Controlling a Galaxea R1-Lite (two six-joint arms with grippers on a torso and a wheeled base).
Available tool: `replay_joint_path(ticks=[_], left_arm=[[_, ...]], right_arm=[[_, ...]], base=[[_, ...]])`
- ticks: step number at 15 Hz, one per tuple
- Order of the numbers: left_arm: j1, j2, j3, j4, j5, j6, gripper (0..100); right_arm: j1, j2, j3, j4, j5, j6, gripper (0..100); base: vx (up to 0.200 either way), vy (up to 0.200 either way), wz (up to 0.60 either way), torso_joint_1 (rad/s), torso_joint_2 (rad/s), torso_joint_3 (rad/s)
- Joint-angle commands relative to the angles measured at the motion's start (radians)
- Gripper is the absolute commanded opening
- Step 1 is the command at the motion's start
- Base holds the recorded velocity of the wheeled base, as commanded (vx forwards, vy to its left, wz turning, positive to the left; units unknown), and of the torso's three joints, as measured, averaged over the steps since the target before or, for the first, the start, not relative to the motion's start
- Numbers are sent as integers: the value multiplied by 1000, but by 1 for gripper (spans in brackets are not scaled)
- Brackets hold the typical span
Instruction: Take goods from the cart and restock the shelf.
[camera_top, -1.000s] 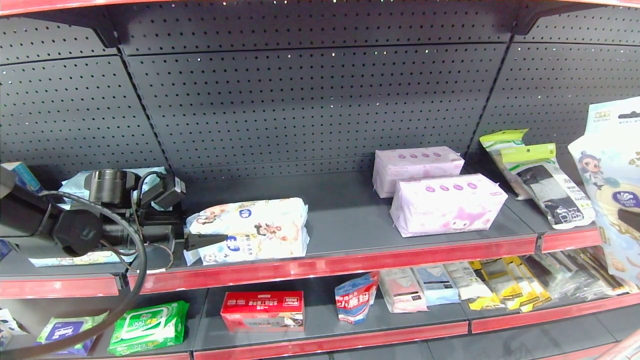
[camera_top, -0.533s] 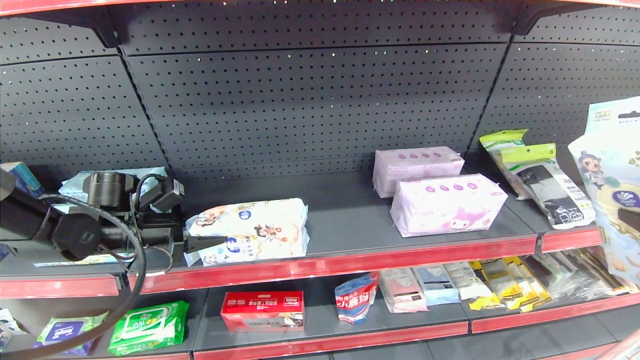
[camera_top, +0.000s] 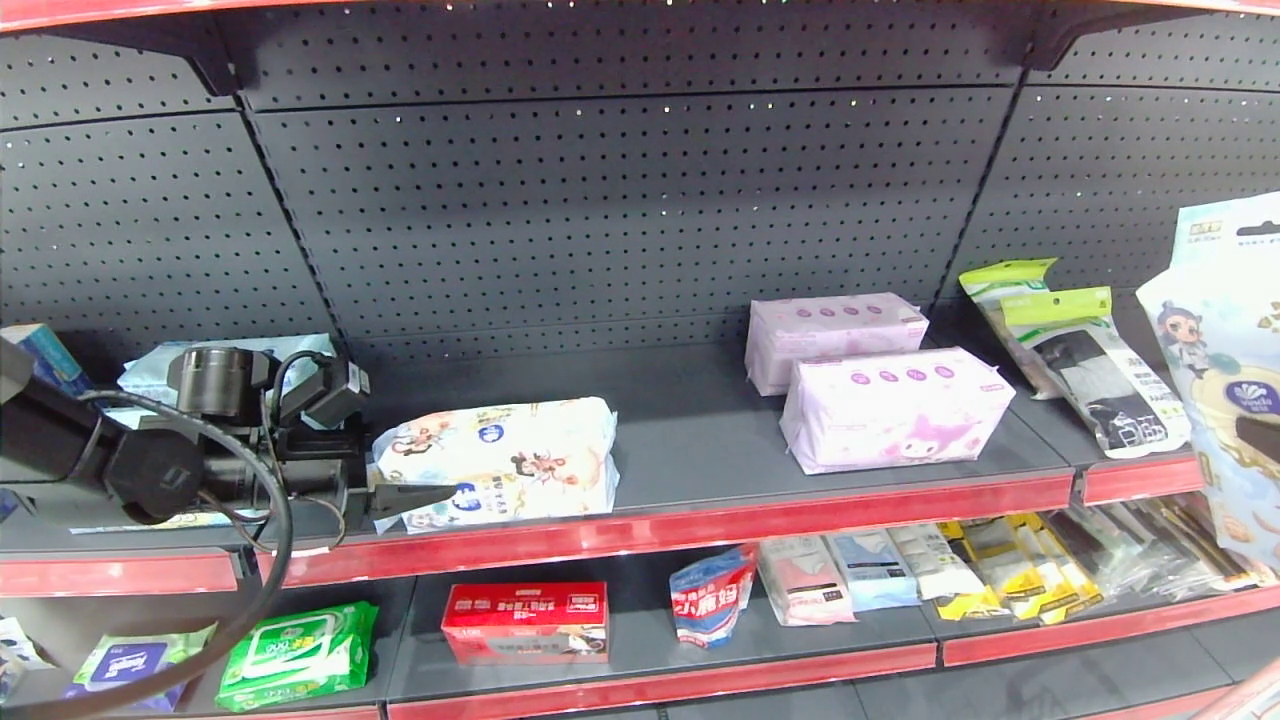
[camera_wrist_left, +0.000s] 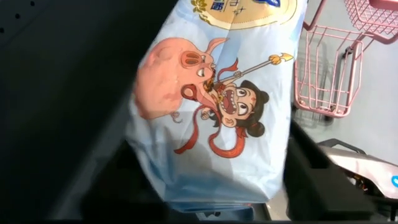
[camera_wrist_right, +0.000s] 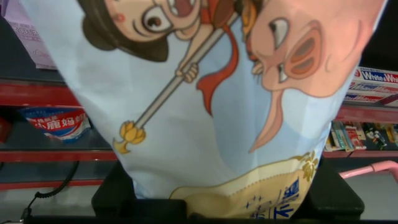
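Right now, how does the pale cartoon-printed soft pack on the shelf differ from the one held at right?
The shelf pack lies flat; the held pack stands upright. The shelf pack rests on the dark shelf; the held pack hangs in the right gripper. Both show a pig cartoon.

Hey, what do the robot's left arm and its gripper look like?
The left arm is black with rounded joints, a dark cylinder on top and a black cable looping below. Its finger is black and tapered.
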Motion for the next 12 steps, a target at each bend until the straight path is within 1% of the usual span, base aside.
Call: replay_joint_path(ticks=[1,5,8,10,12], left_arm=[[1,0,1,-4,0,1,100],[1,-12,-2,-5,0,1,100],[23,-84,9,-5,29,2,100],[24,-98,14,-5,21,5,100],[30,-132,49,-5,18,7,100]], right_arm=[[0,2,0,0,0,-1,0],[0,2,-1,-1,0,-1,0],[0,2,-5,-1,0,-1,0],[1,0,-3,-1,0,-1,0],[1,-3,-1,0,0,-1,0]], base=[[0,0,0,0,0,0],[0,0,0,0,0,0],[0,0,0,0,0,0],[0,0,0,0,0,0],[0,0,0,0,0,0]])
